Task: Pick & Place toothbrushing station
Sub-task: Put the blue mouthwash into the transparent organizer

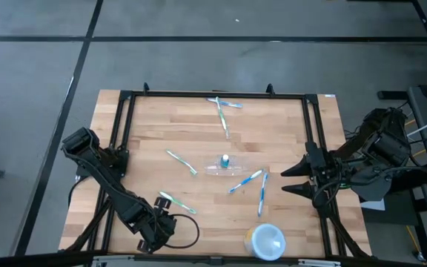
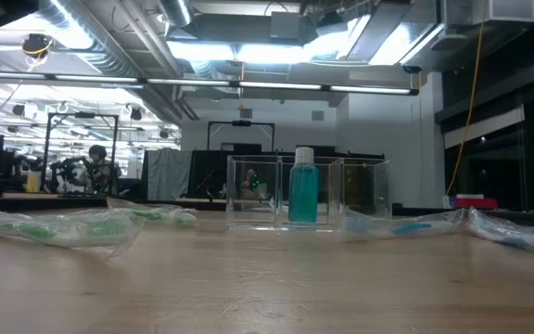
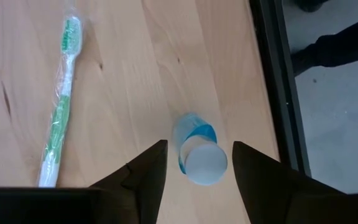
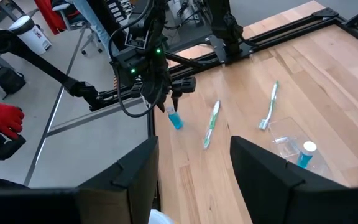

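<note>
The toothbrushing station [image 1: 223, 170] is a clear plastic holder lying mid-table, with a small blue bottle [image 1: 224, 159] upright in it. In the low view the station [image 2: 248, 190] shows the bottle [image 2: 303, 190] in its middle compartment. My left gripper [image 3: 199, 143] hangs over the table's near left corner, pointing steeply down. It is open, its fingers on either side of a second small blue bottle [image 3: 197, 155] with a white cap. That bottle stands on the wood, with thin gaps to each finger. My right gripper [image 1: 291, 179] waits open above the right edge.
A wrapped green toothbrush [image 3: 61, 99] lies beside the left gripper. More wrapped toothbrushes [image 1: 245, 182] lie around the station and at the far edge [image 1: 222, 111]. A round white cup [image 1: 265, 241] stands near the front. The black frame rail [image 3: 278, 93] runs close by the second bottle.
</note>
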